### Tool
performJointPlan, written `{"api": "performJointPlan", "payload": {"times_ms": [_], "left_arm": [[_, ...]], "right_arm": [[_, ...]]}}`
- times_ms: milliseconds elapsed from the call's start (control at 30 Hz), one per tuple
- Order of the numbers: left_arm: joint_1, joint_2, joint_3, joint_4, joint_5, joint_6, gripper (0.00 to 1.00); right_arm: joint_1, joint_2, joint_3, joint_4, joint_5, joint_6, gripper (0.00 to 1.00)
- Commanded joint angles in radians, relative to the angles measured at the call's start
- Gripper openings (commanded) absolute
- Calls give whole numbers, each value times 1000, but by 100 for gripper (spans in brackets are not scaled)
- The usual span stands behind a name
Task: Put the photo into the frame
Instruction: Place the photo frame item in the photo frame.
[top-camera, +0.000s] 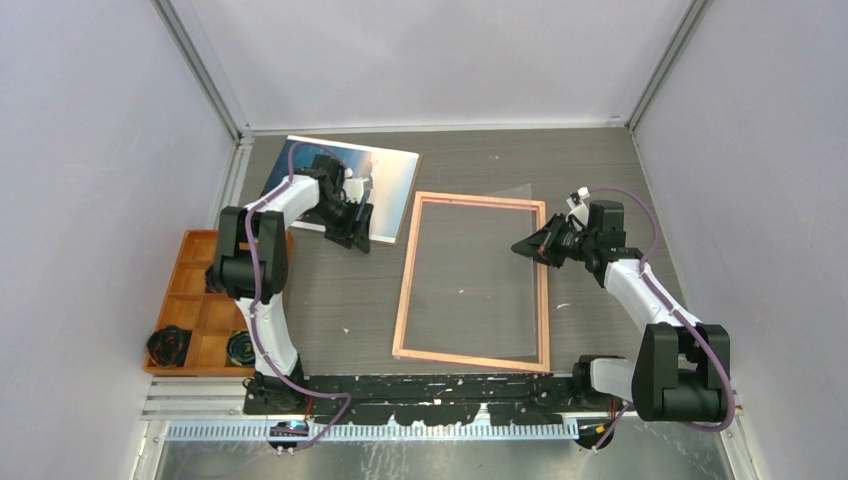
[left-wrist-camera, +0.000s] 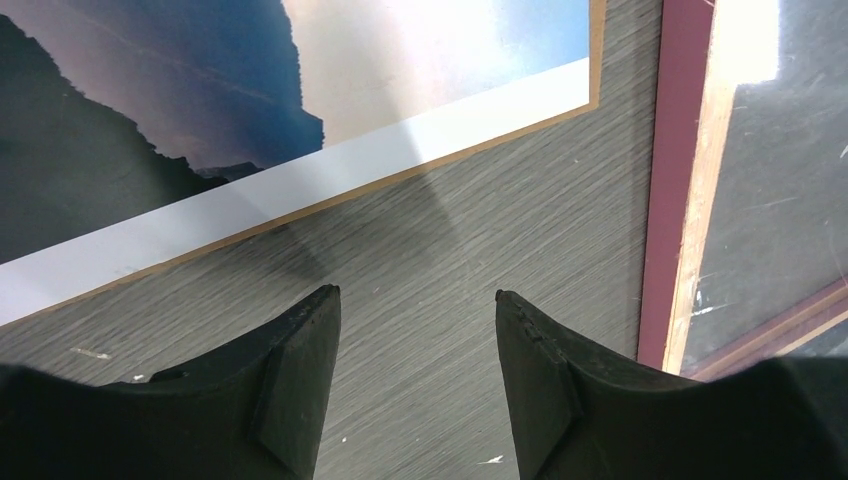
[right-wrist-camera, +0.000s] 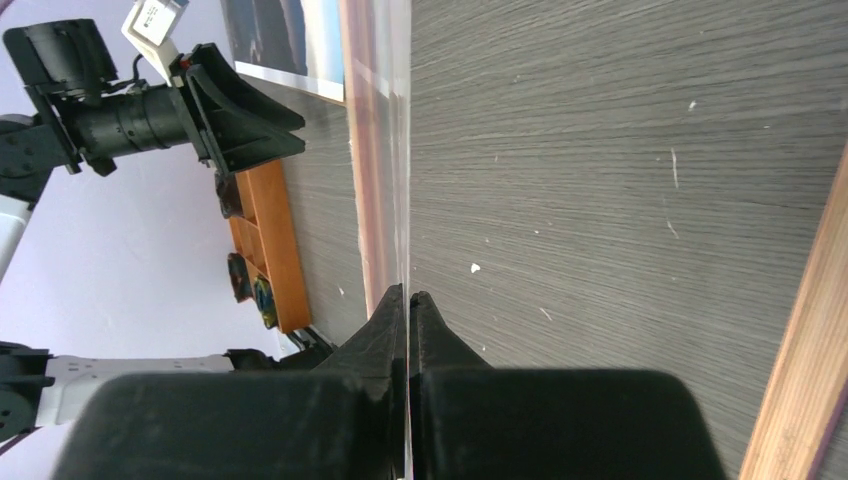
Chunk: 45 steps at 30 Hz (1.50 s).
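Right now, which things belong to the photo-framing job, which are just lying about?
Job: blue sea-and-mountain print; brown backing board under it; thin rectangular wood-brown frame; clear pane pinched by right gripper.
Lying about: orange compartment tray; black coiled items inside.

photo (top-camera: 385, 170) 1 | frame (top-camera: 405, 290) 1 | clear pane (top-camera: 490, 250) 1 | tray (top-camera: 190, 237) 1 | dark items (top-camera: 168, 343) 3 | tools 2: left tool (top-camera: 360, 232), right tool (top-camera: 522, 247)
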Motion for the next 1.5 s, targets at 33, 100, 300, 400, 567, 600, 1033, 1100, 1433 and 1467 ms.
{"api": "performJointPlan", "payload": {"times_ms": [33, 100, 300, 400, 567, 600, 1033, 1100, 1433, 1467], "left_arm": [[-27, -50, -10, -6, 15, 4, 60], [-33, -50, -12, -6, 12, 7, 60], [-54, -44, -12, -2, 9, 1, 60], [-72, -40, -9, -2, 4, 0, 60], [-91, -38, -10, 2, -3, -1, 60], [-93, -37, -11, 3, -4, 0, 60], [-110, -20, 8, -6, -12, 7, 61], [-113, -17, 6, -4, -14, 8, 61], [-121, -17, -1, 4, -18, 14, 61], [-121, -18, -1, 4, -20, 15, 61]], "right_arm": [[-7, 20, 51, -4, 34, -54, 1], [-7, 20, 49, 7, 41, -50, 1], [-9, 4, 27, 35, 79, -36, 1], [-13, 4, 20, 44, 95, -35, 1], [-20, 20, 22, 57, 88, -36, 1], [-21, 22, 24, 55, 87, -39, 1], [-31, 45, 65, -24, 81, -94, 1], [-32, 45, 70, -35, 84, -99, 1], [-32, 55, 84, -69, 95, -121, 1], [-32, 56, 82, -65, 92, -120, 1]]}}
